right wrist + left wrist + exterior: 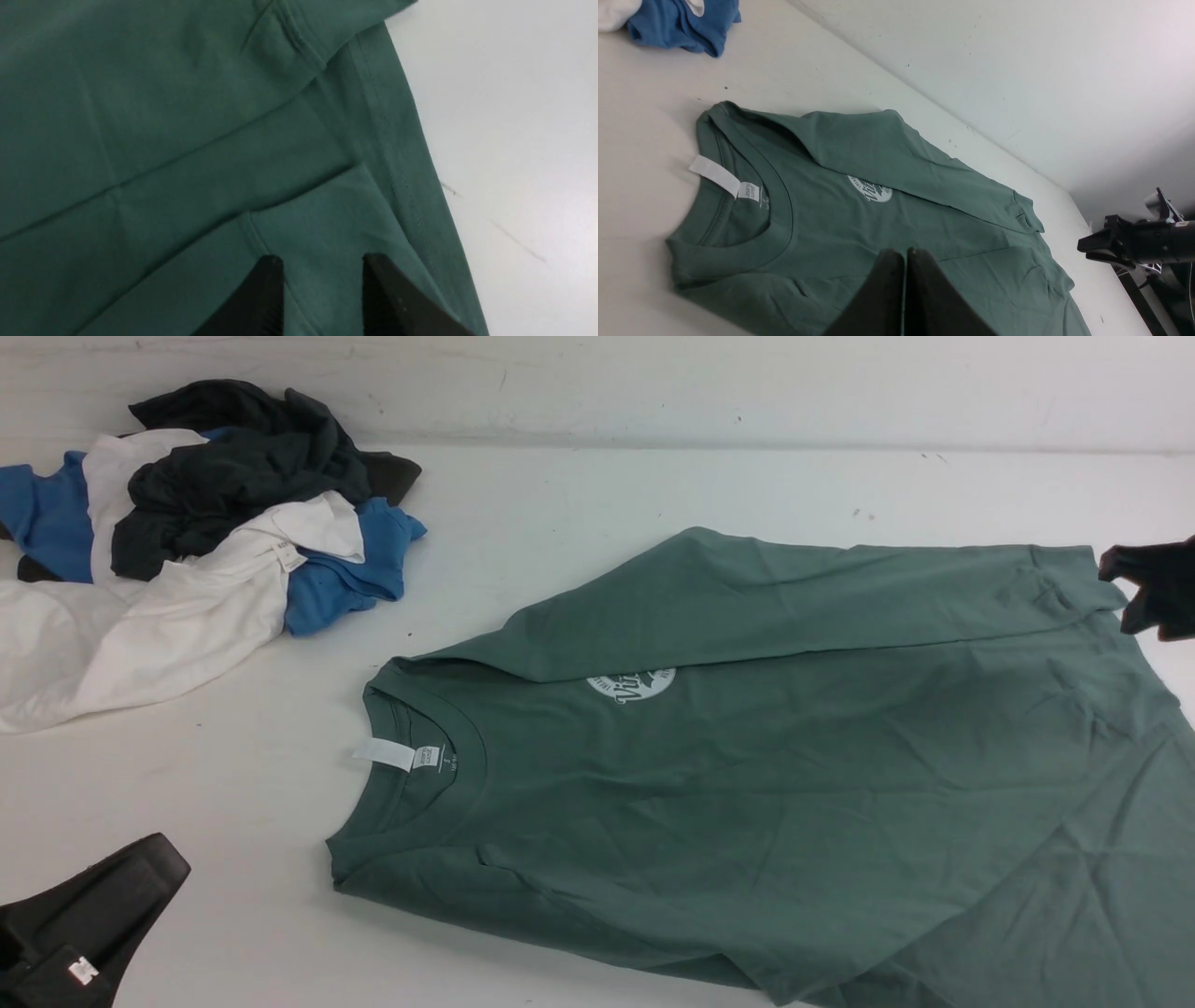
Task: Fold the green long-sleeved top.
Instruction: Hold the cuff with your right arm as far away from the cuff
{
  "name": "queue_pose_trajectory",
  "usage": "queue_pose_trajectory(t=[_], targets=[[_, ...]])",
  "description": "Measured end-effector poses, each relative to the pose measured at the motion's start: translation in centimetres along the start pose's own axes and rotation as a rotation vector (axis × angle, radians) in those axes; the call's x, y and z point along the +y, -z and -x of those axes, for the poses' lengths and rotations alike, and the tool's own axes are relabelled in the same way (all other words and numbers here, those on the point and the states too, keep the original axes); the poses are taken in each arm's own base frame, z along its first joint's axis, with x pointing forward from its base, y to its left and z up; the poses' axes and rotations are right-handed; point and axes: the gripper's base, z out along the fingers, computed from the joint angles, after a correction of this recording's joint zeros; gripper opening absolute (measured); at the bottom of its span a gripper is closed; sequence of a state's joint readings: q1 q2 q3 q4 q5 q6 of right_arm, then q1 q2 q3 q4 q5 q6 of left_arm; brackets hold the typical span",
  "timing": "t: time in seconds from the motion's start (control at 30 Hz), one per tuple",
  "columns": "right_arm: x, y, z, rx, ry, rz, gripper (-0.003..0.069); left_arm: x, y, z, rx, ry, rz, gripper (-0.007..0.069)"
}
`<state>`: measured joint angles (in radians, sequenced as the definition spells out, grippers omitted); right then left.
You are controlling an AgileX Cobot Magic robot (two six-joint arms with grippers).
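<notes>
Right gripper [322, 263] parted over green long-sleeved top [747, 784], 3 o'clock; left gripper [906, 254] closed. Folded sleeve [747, 607] could be dragged open on withdrawal.

**Spare clothes heaped at far left of table**

A loose heap of garments [187, 551] is sitting at the far left of the white table [579, 513], close to the back wall [653, 383]. A dark grey garment [243, 467] is lying crumpled on top, on the wall side. A white garment [140, 635] is sprawling out beneath it toward the near edge, with a small sewn tag [289, 558] showing at its hem. Blue fabric [345, 574] is poking out on the heap's right. Another blue patch [47, 523] is showing at its left; whether they are one piece or two is unclear. A few dark specks [864, 513] are dotting the tabletop, and faint scuff lines [518, 240] are marking it near the right side.
</notes>
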<state>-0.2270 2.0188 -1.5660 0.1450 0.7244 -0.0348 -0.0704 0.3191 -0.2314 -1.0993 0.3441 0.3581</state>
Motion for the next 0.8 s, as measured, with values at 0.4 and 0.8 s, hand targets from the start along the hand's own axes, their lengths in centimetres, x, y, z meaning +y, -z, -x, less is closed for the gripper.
queue_pose_trajectory(t=[0.4, 0.8], targets=[[-1.1, -6.8, 5.3, -0.067, -0.012, 0.001, 0.0335, 0.0, 0.0, 0.0, -0.002, 0.000, 0.001, -0.0004], [-3.4, -11.7, 4.7, -0.075, -0.056, -0.012, 0.0335, 0.0, 0.0, 0.1, -0.007, 0.000, 0.003, -0.0003]])
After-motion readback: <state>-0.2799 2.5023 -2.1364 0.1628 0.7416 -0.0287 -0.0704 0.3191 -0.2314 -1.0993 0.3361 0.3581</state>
